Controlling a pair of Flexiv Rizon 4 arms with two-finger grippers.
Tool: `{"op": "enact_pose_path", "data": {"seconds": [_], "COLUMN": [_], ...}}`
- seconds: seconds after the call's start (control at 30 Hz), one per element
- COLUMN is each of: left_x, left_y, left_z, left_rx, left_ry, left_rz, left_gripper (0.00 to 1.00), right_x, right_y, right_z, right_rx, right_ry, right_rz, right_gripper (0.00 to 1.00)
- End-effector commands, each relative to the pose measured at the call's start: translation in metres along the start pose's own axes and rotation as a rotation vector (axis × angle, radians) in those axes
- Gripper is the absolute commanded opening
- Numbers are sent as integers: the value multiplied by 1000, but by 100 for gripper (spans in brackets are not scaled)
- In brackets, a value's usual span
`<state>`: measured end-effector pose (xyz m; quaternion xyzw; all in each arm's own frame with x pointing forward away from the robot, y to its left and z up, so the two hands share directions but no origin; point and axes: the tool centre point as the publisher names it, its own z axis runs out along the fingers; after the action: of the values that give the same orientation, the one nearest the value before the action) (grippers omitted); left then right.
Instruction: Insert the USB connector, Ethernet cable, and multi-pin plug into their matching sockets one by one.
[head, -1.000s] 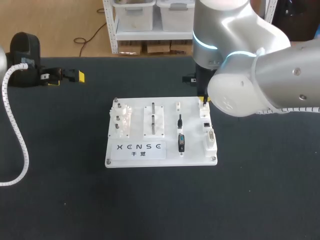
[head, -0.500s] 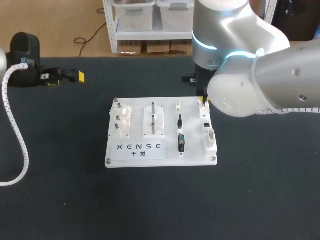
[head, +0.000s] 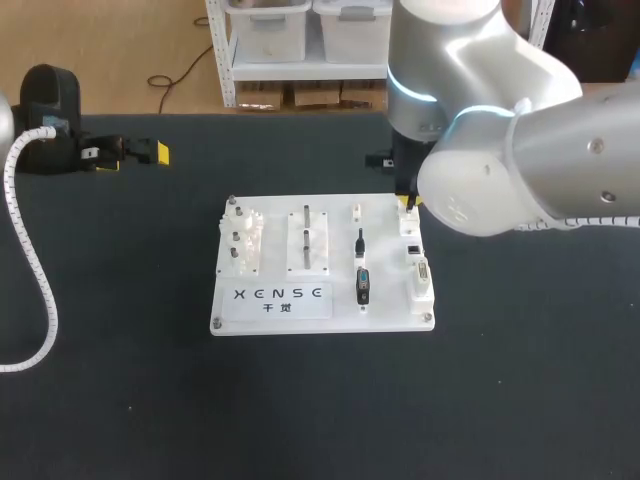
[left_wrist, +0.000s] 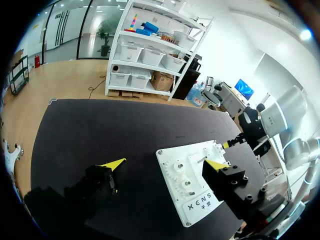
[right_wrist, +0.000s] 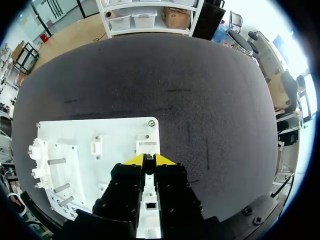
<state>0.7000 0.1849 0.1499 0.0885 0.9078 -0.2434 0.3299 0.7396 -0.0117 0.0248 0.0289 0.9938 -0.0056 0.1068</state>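
- black table: carries everything. the white board sits mid-table.
- right arm: comes in over the board's far right corner. it is by far the nearer arm to the task's parts.
- left gripper: well apart, off the board's far left. its fingers are spread wide with nothing between them.
- right gripper: poised over the farthest block of the socket column. a thin dark sliver shows at its tip; cannot tell whether it grips anything.
- usb connector: black, on the board in a small white holder, just beside the socket column on its inner side. its long axis runs near-far, parallel to the column.
- ethernet socket: shows beneath the right gripper's body, in line with it.
- key relation: the usb connector lies toward the robot and inward from the right gripper, near but not under it. judgement: the next move calls for a short retreat along the column and a sidestep inward, wrist lined up with that near-far axis.
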Motion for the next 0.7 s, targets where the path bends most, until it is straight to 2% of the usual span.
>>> {"op": "enact_pose_path", "data": {"seconds": [0.03, 0.7], "left_x": [0, 0], "left_y": [0, 0], "left_z": [0, 0], "left_rx": [0, 0], "left_ry": [0, 0], "left_rz": [0, 0], "left_gripper": [100, 100], "right_x": [3, 3], "right_y": [0, -5], "right_z": [5, 38], "right_rx": [-2, 22], "right_ry": [6, 79], "right_rz": [3, 40], "right_gripper": [0, 0]}}
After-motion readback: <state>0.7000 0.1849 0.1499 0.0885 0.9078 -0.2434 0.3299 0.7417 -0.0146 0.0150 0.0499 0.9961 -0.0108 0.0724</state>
